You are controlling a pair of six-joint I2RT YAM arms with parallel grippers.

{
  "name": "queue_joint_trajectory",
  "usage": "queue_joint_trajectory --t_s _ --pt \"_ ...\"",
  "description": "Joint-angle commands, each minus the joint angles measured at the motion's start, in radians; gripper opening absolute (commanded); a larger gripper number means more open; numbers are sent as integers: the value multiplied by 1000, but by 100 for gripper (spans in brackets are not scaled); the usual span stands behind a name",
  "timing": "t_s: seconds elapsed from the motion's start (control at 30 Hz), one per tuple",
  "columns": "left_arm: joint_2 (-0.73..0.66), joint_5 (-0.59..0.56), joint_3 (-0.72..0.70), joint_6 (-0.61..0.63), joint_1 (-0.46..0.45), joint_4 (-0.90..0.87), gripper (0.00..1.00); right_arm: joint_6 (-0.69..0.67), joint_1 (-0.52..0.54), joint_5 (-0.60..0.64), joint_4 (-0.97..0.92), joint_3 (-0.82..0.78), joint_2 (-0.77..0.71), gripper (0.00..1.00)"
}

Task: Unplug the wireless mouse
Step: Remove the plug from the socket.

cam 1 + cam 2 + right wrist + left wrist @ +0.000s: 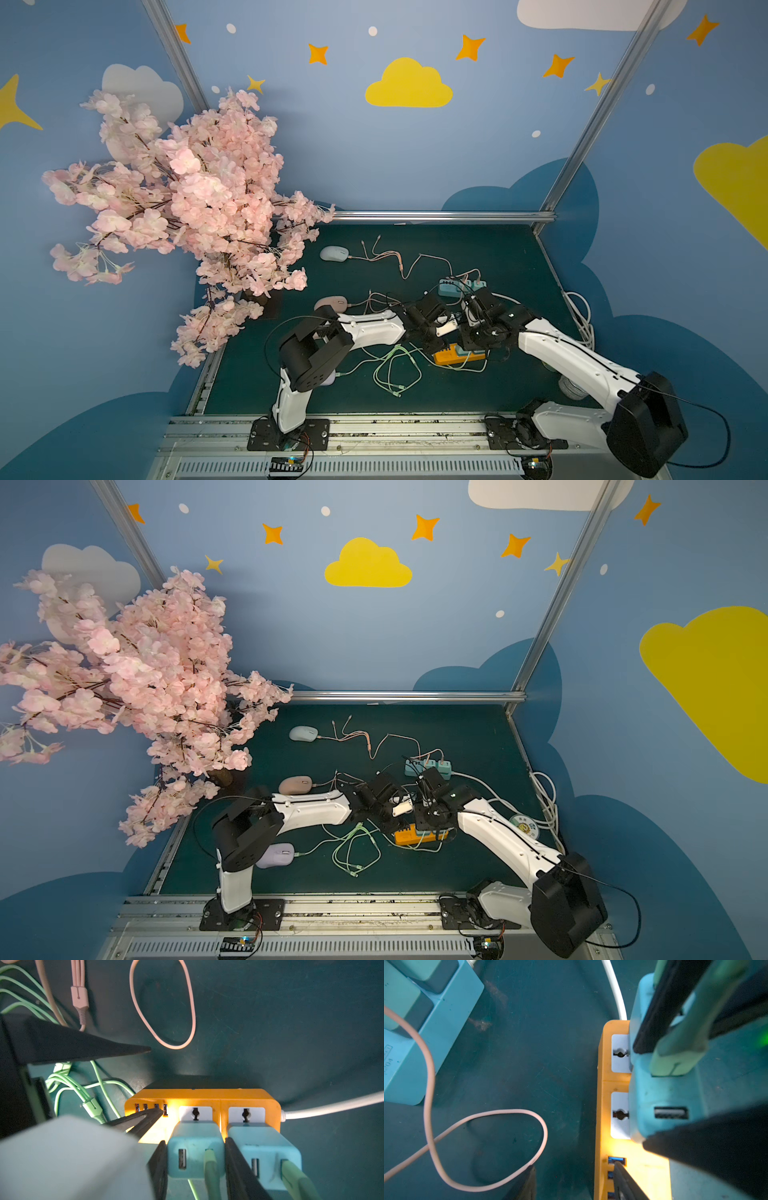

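An orange power strip (207, 1095) (446, 356) lies on the green mat with two teal chargers side by side in its sockets. My right gripper (195, 1142) is shut on the teal charger (193, 1136) nearer the USB ports, one finger against each side. A green cable plug (209, 1163) sits in that charger. The other teal charger (264, 1147) also carries a green plug. My left gripper (574, 1167) is open: one fingertip (617, 1167) rests on the strip by its USB ports, the other finger is over the mat. A purple mouse (276, 854) with a green cable (353, 850) lies beside the left arm.
A pink mouse (332, 303) and a pale blue mouse (334, 252) lie further back with pink cables (488, 1113). A blue power strip (457, 286) sits behind the grippers. A pink blossom tree (187, 199) overhangs the left. White cords (582, 311) run along the right edge.
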Motion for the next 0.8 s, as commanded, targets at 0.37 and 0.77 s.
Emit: queue_joint_trajectory --t_s 0.37,0.77 --pt "-162 -209 -202 -47 -1 230 73 -67 -29 93 17 42 5 19" --pt "-119 -258 -180 -64 13 228 75 -92 -65 74 82 93 71 15"
